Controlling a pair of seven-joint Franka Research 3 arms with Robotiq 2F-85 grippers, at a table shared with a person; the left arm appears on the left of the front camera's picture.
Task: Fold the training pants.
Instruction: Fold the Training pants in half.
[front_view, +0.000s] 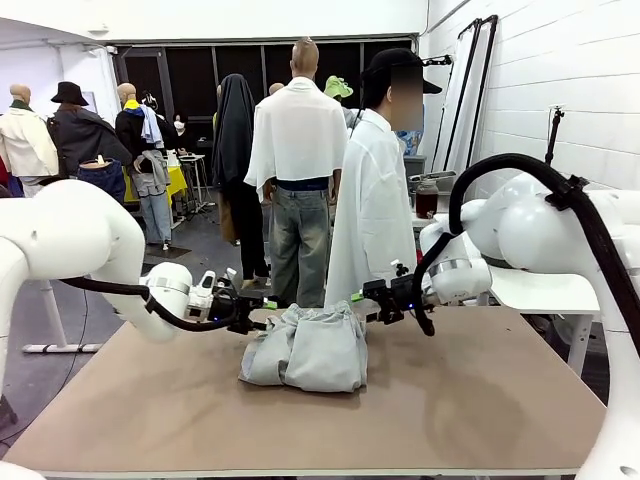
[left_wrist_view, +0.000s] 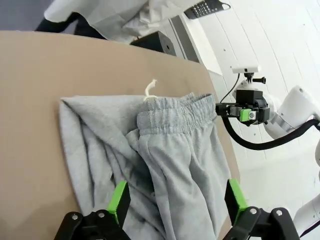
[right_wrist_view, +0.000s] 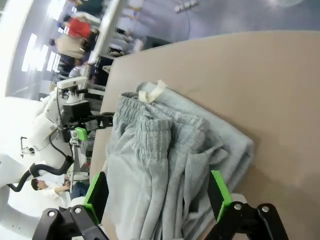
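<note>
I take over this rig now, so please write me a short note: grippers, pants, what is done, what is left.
Left gripper: open, at the left end of the pants, holding nothing.
Right gripper: open, at the right end, holding nothing.
Pants: folded bundle mid-table, waistband on top, drawstring sticking out.
Done: the fold is laid.
Left: probably back both arms away; tidy the loose creases if needed.

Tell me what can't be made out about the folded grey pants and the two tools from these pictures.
- Front view: the training pants hide their own underside and inner layers, so fold count is unclear.
- Left wrist view: the pants' near end is cut off by the bottom edge, between the left tool pads.
- Right wrist view: same at the right tool.
- Front view: both tools' pads are too small to judge contact with the cloth.
</note>
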